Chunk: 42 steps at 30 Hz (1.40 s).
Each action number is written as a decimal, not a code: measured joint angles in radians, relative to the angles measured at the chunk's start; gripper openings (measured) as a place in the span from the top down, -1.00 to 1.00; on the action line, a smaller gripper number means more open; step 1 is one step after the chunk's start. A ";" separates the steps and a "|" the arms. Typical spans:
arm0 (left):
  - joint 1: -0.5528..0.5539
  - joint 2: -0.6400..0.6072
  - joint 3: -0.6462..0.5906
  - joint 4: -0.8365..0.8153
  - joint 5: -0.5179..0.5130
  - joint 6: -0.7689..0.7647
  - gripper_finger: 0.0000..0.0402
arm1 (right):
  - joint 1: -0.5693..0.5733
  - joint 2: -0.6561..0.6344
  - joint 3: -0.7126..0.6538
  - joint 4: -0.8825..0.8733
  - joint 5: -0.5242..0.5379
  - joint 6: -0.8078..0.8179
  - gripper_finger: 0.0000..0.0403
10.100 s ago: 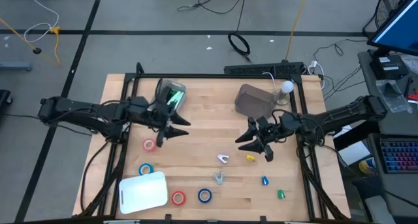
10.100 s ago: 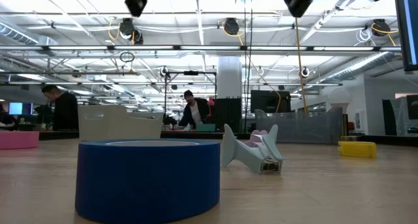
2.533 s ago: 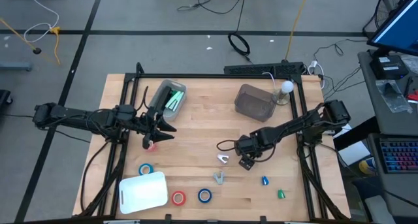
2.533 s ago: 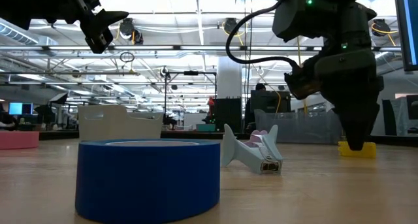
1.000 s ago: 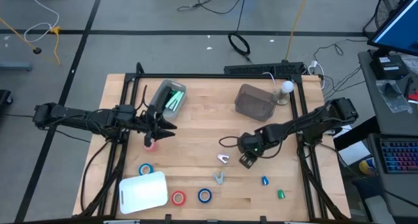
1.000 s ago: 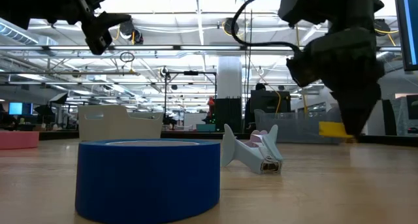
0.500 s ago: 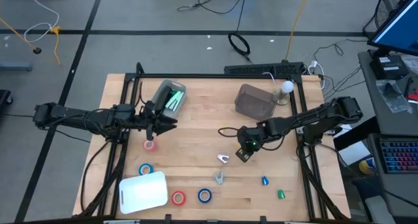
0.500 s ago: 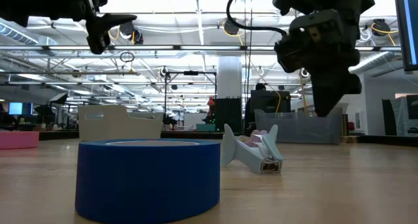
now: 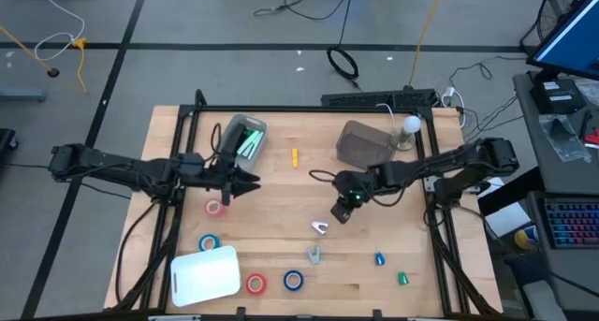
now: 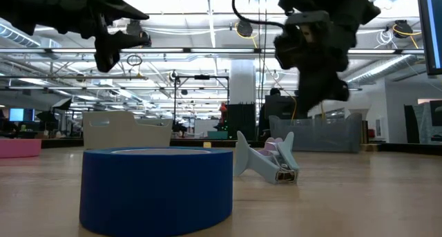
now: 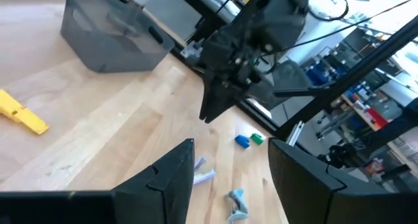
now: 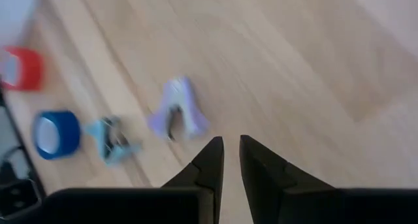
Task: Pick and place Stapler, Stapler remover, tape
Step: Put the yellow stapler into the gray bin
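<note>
A yellow stapler (image 9: 295, 157) lies flat on the table between the two bins, also in the left wrist view (image 11: 19, 116). My right gripper (image 9: 339, 213) hangs above the table, pointing down, shut and empty (image 12: 228, 145). Below it lie a lavender stapler remover (image 12: 176, 116) and a grey-blue one (image 12: 114, 139). Tape rolls lie flat: a pink one (image 9: 214, 207), two blue ones (image 9: 209, 242) (image 9: 293, 280) and a red one (image 9: 255, 284). My left gripper (image 9: 245, 181) hovers open above the pink roll, with nothing between its fingers (image 11: 228, 165).
A clear bin (image 9: 243, 138) with green things stands far left, a grey bin (image 9: 363, 145) far right. A white board (image 9: 204, 274) lies at the near left. Small blue (image 9: 379, 259) and green (image 9: 402, 278) pieces lie near right. Bare wood shows mid-table.
My right gripper has risen and gone toward the table's far left. The yellow stapler it carried a second ago has left its fingers and now lies on the table between the bins.
</note>
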 joint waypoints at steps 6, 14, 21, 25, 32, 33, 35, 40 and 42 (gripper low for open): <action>0.000 0.010 0.000 0.001 -0.001 -0.001 0.01 | -0.058 0.000 0.000 0.228 -0.005 -0.102 0.79; 0.000 0.010 0.000 0.000 -0.004 -0.002 0.01 | -0.135 0.000 0.024 0.542 -0.007 -0.287 0.78; 0.000 0.010 0.000 0.000 -0.042 0.005 0.01 | -0.155 -0.001 0.158 0.418 -0.026 -0.601 0.66; 0.000 0.010 0.000 0.000 -0.049 0.041 0.01 | -0.164 -0.001 0.182 0.358 0.042 -0.763 0.50; 0.000 0.010 0.000 0.001 -0.048 0.049 0.01 | -0.209 0.021 0.184 0.369 0.079 -0.896 0.14; 0.001 0.010 0.000 0.001 -0.048 0.039 0.01 | -0.216 0.030 0.185 0.369 0.079 -0.906 0.09; 0.007 0.010 0.000 0.001 -0.048 0.036 0.01 | -0.229 0.050 0.183 0.367 0.078 -0.910 -0.01; 0.048 0.006 0.000 0.011 -0.030 0.064 0.01 | -0.257 0.132 0.193 0.437 0.079 -0.902 -0.23; 0.072 0.002 0.000 0.007 -0.007 0.079 0.01 | -0.269 0.178 0.231 0.440 0.079 -0.900 -0.29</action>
